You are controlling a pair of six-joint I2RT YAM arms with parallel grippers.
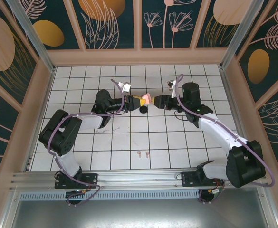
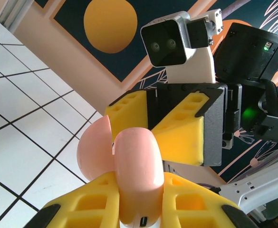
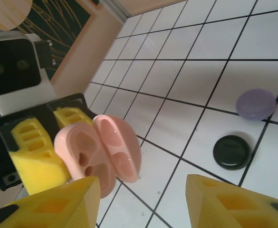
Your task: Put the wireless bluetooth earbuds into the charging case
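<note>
Walls [image 1: 110,23]: flat dark-teal panels printed with pale flowers and orange discs, framed in pinkish strips, enclosed the bench on three sides.
Bench [image 1: 105,152]: glossy white surface ruled into square tiles by thin black lines, with a ribbed metal rail along the near edge.
Arms: the left arm [image 1: 67,137] and right arm [image 1: 224,135], black joints, white shells and lilac cables, reached inward and met above the bench's middle.
Left claw [image 1: 139,100]: blocky yellow fingers with cut-out pockets pinched the pink charging case at its base.
Right claw [image 3: 142,183]: matching yellow fingers were spread wide and faced the case from the opposite side, just beside it. Contact with the lid could not be told.
Pink charging case [image 3: 98,152]: smooth, egg-like pale-pink shell, hinged open, with moulded hollows inside, held in the air between the claws.
Black case [image 3: 231,152]: glossy round pebble, closed, flat on a tile near the claws.
Lilac case [image 3: 256,104]: rounded, closed, near the black one but apart from it.
Pink earbuds [image 1: 139,153]: two tiny stemmed pieces lay side by side, apart, near the rail, well apart from the pink case.
Open room: broad tile lay between earbuds and claws, and out to each wall.
</note>
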